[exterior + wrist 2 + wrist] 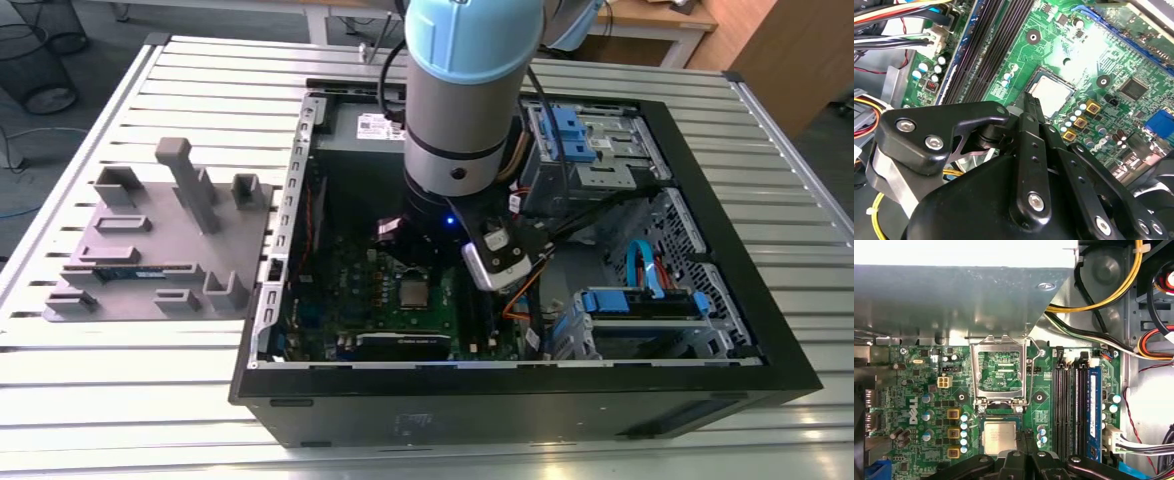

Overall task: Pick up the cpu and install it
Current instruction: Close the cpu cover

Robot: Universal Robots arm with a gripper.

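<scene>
The cpu [1000, 436], a small silver square, lies flat in the socket on the green motherboard [919, 390]. It also shows in the second wrist view [1051, 90] and, from the exterior view, under the arm [416, 293]. The silver socket frame [1001, 372] stands hinged open just beyond it. My gripper [1026, 439] hovers right at one edge of the cpu, its black fingers [1030, 107] together with nothing between them. In the exterior view the wrist hides the gripper's fingers.
The open black computer case [534, 400] walls in the board. Memory slots [1074, 405] run beside the socket, with cable bundles [1114, 290] and drive bays [641, 305] nearby. A grey tray [147, 240] holding a green memory stick [134, 272] sits at the exterior view's left.
</scene>
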